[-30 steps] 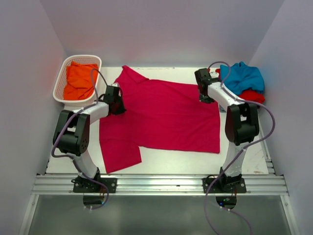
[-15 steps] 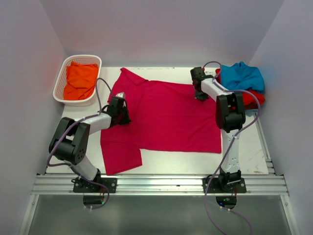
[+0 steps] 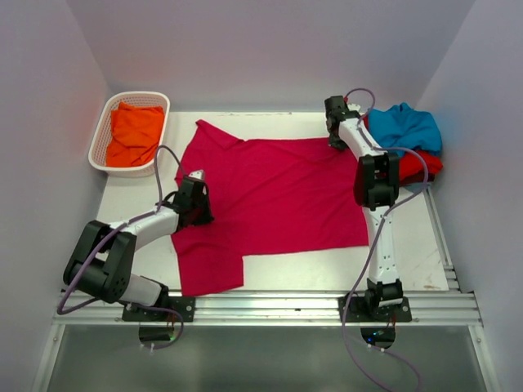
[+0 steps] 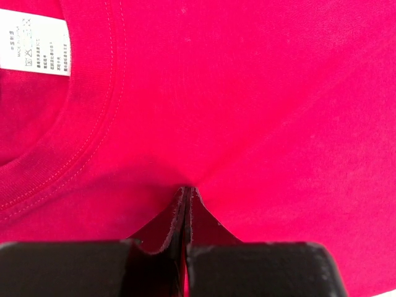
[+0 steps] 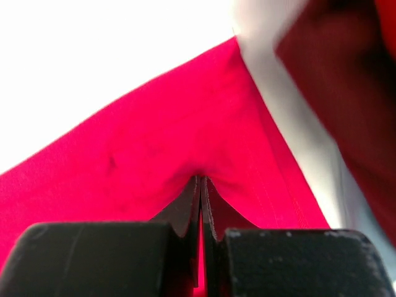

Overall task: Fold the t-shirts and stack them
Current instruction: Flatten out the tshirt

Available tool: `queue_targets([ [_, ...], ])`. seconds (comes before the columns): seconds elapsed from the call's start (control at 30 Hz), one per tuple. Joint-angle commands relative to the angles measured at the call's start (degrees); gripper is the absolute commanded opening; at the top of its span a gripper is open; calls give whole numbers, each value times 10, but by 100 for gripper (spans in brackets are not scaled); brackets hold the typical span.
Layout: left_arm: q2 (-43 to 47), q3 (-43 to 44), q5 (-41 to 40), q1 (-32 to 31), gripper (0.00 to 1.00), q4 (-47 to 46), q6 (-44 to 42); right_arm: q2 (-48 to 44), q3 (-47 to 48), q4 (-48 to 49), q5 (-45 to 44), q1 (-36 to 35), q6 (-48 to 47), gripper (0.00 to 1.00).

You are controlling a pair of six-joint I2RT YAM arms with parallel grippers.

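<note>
The left end effector [image 4: 187,190] has moved toward 6 o'clock and the right end effector [image 5: 201,180] toward 12, both pinching the crimson-pink t-shirt [image 3: 278,192], apparently stretching it flat.

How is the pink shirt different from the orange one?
The crimson-pink cloth t-shirt lies spread flat on the table; the orange cloth t-shirt sits tucked in the white lattice basket. The left tool and right tool pinch the pink one, not the orange one. Both are plain shirts.
</note>
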State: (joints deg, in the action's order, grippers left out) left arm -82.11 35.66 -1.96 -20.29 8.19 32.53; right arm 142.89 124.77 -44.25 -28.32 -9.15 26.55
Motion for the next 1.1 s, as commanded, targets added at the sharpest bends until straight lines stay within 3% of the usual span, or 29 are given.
queue_targets([
  [0.0,-16,-18,-19,0,0,21,10,60,75,-50,31,15,2,0],
  [0.1,-17,-13,-31,0,0,26,7,67,112,-49,33,21,6,0],
  [0.2,-5,-2,-42,0,0,30,7,19,87,12,51,21,0,0],
  [0.23,1,5,-45,0,0,29,7,-7,20,49,66,20,-14,0],
  [0.3,21,26,-64,0,0,21,6,-124,-88,228,125,18,-32,0],
  [0.33,35,36,-72,0,0,17,6,-179,-231,316,148,17,-44,0],
  [0.37,41,46,-92,0,0,10,4,-223,-300,475,166,15,-44,3],
  [0.43,52,76,-105,0,0,-18,-5,-326,-410,556,192,11,-44,6],
  [0.6,41,150,-145,1,0,-47,-22,-431,-453,514,238,-5,-55,8],
  [0.73,-15,211,-138,1,0,31,-20,-500,-492,401,223,-34,-62,6],
  [0.8,-23,205,-121,1,0,42,-23,-522,-513,343,207,-51,-60,0],
  [1.07,-75,164,-108,15,0,13,-11,-618,-655,284,182,-75,-45,0],
])
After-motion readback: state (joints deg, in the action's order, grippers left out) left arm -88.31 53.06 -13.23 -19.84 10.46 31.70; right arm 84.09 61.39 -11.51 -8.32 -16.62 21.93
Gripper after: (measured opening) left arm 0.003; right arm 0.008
